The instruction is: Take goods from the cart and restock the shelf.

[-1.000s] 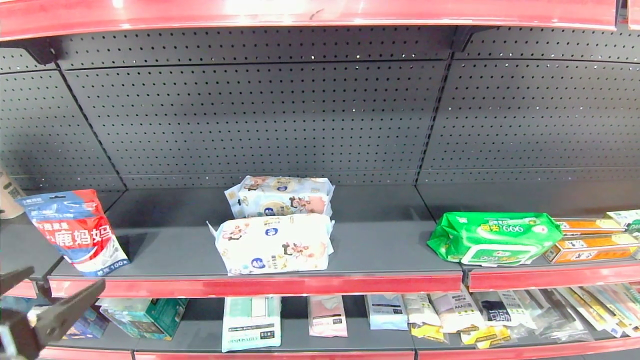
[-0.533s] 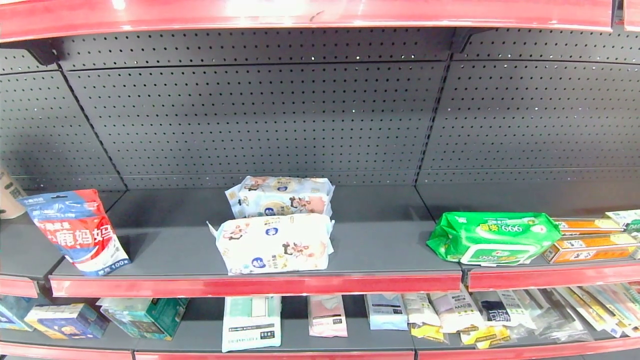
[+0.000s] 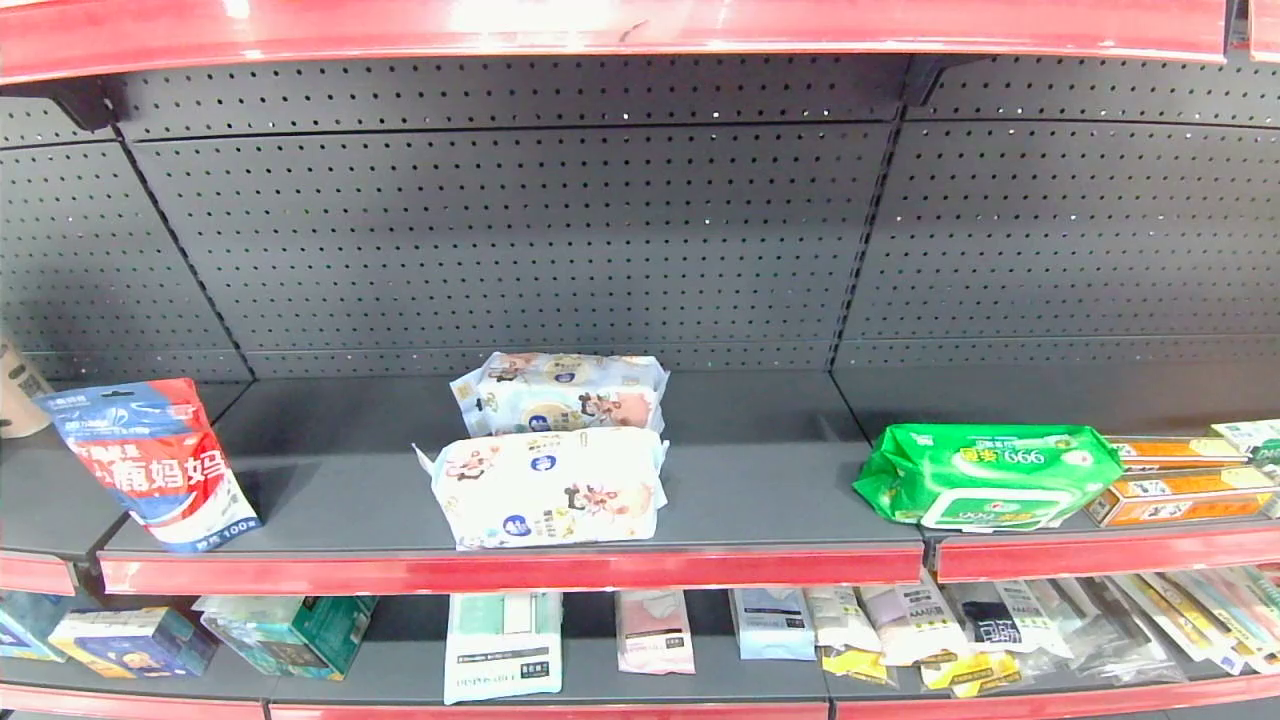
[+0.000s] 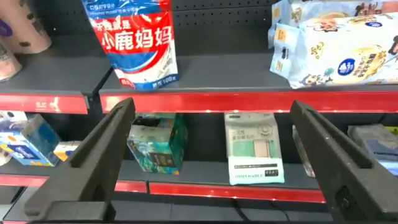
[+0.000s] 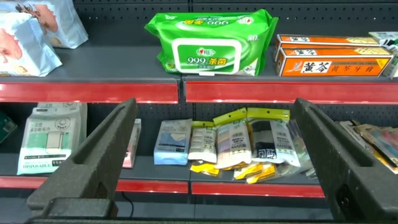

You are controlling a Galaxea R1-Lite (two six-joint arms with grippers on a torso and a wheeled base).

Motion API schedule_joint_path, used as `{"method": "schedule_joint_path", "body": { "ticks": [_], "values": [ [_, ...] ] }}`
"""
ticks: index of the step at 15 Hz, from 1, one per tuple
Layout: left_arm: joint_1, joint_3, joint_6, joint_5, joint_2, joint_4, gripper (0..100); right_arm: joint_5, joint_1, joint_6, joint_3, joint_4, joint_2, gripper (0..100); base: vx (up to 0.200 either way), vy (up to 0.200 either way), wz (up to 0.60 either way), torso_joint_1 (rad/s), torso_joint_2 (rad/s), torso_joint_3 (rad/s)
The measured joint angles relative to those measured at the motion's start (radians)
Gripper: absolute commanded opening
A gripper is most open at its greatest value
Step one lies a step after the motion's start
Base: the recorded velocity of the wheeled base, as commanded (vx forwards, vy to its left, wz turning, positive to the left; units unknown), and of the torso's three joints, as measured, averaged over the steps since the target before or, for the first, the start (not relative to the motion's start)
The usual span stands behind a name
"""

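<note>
1. Two white packs, front pack (image 3: 548,487) and rear pack (image 3: 560,392), lie on the shelf (image 3: 770,480) between a blue-red pouch (image 3: 150,460) and green wipes (image 3: 985,475).
2. I see left gripper (image 4: 212,106) and right gripper (image 5: 216,102) spread wide, holding nothing.

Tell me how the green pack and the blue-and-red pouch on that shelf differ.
The green pack lies flat; the blue-and-red pouch stands upright. The green pack sits toward the right, the blue-and-red pouch at the left. The green pack has a white flap on its face; the blue-and-red pouch shows none. Both are soft packages near the front edge of the same shelf.
</note>
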Motion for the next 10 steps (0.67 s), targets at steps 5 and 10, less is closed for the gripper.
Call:
{"method": "schedule_joint_path", "body": {
  "ticks": [5, 10],
  "values": [
    [0.000, 0.001, -0.002, -0.025, -0.003, 0.000, 100, 0.000, 0.000, 0.001, 0.000, 0.000, 0.000, 100, 0.000, 0.000, 0.48, 0.006, 0.00, -0.001],
    [0.000, 0.001, -0.002, -0.032, -0.003, 0.000, 100, -0.001, -0.001, 0.000, 0.000, 0.001, 0.000, 100, 0.000, 0.000, 0.00, 0.000, 0.00, 0.000]
  ]
}}
